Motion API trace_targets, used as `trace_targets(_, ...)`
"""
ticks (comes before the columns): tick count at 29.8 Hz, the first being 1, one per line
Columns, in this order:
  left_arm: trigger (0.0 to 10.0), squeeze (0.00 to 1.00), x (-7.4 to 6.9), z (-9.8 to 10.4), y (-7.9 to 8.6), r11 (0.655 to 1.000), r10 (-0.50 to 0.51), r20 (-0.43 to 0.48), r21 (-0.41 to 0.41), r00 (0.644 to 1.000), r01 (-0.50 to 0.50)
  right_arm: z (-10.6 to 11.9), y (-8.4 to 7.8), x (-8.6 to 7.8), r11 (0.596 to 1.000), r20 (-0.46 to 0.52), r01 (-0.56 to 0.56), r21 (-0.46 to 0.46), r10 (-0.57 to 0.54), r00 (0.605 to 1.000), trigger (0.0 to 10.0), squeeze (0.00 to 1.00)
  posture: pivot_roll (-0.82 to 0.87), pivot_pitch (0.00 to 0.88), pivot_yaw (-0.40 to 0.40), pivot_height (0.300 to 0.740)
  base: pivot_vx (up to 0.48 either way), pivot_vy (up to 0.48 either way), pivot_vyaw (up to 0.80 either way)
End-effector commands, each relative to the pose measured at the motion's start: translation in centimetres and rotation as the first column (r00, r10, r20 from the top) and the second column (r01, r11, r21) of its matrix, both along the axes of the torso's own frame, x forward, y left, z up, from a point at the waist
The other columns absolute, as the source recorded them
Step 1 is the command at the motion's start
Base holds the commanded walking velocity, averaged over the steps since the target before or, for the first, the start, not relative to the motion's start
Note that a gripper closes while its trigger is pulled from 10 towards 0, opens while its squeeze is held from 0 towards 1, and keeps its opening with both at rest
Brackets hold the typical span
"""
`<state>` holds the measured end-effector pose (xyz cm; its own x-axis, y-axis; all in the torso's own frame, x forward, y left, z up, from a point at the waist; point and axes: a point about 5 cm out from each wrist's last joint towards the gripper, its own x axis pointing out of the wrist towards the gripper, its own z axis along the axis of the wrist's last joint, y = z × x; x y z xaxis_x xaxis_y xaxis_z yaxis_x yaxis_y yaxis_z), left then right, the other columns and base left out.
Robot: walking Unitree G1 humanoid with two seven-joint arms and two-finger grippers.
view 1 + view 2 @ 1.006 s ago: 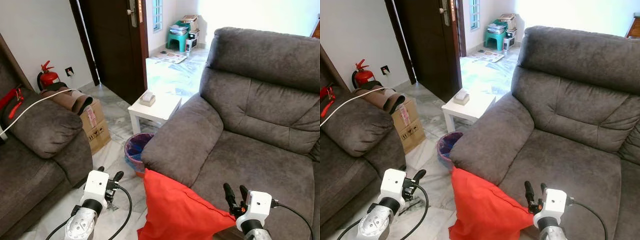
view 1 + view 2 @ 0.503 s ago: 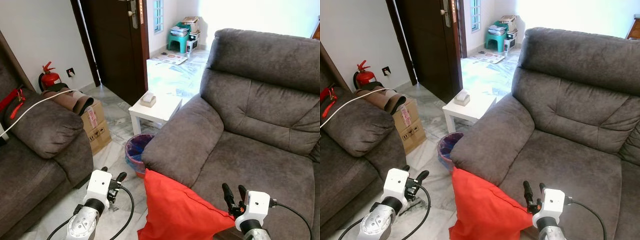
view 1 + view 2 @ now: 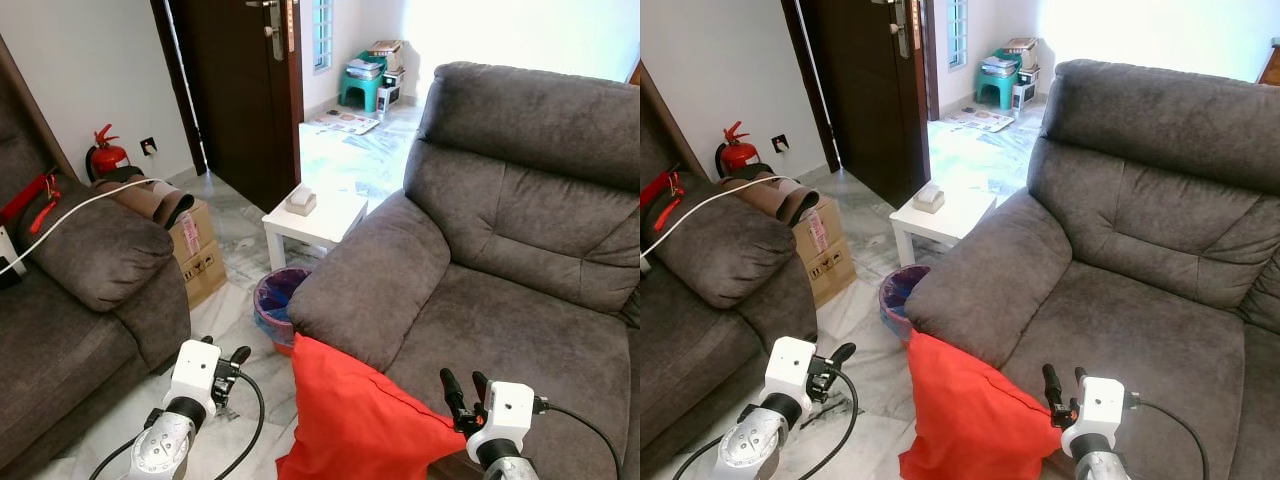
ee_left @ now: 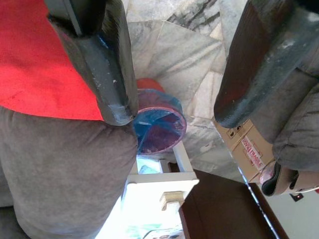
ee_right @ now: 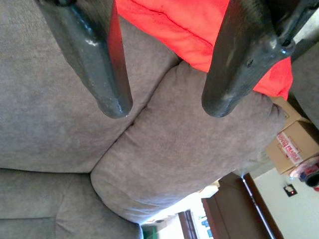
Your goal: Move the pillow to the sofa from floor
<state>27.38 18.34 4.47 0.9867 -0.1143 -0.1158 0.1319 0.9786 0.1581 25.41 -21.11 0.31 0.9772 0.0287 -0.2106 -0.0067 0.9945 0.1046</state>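
sofa seat [image 3: 520, 320] on the right wide open | armrest [image 3: 375, 275] blocks left side | bin [image 3: 278, 303], probably side table [image 3: 315, 217] too, crowd floor gap

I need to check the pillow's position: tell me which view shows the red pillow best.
The left eye view: the red pillow shows almost whole, leaning against the grey sofa front below its armrest. The right eye view shows much the same. Each wrist view catches just a red patch of it beyond that tool's open fingers.
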Motion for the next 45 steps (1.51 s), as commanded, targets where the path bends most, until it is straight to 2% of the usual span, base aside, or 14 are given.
trace_targets(1,10.0,0.00,0.17,0.09,0.40,1.000,0.008,0.006,0.003,1.000,-0.008,-0.03,0.25,0.19,1.000,-0.013,-0.007,-0.002,0.007,1.000,10.0,0.00,-0.03,0.024,0.040,0.701,0.000,0.000,0.00)
trace_targets(5,10.0,0.00,0.11,-0.13,0.39,1.000,0.012,0.002,0.002,1.000,-0.012,0.19,0.19,0.20,1.000,0.015,0.001,0.008,-0.001,1.000,10.0,0.00,-0.03,0.028,0.037,0.671,0.000,0.000,0.00)
trace_targets(17,10.0,0.00,0.22,-0.34,0.37,1.000,0.020,0.004,0.000,1.000,-0.020,0.15,0.05,0.42,1.000,-0.007,-0.002,-0.002,0.002,1.000,10.0,0.00,-0.03,0.029,0.029,0.671,0.000,0.000,0.00)
trace_targets(22,10.0,0.00,0.20,-0.41,0.51,1.000,0.024,0.004,0.002,1.000,-0.024,0.22,0.05,0.41,1.000,0.004,0.002,0.003,-0.002,1.000,10.0,0.00,-0.03,0.030,0.029,0.646,0.000,0.000,0.00)
trace_targets(45,10.0,0.00,0.12,-0.54,0.41,0.999,0.028,0.009,-0.015,1.000,-0.028,0.31,-0.05,0.60,1.000,0.005,0.014,0.013,-0.015,1.000,10.0,0.00,-0.03,0.033,0.023,0.646,0.000,0.000,0.00)
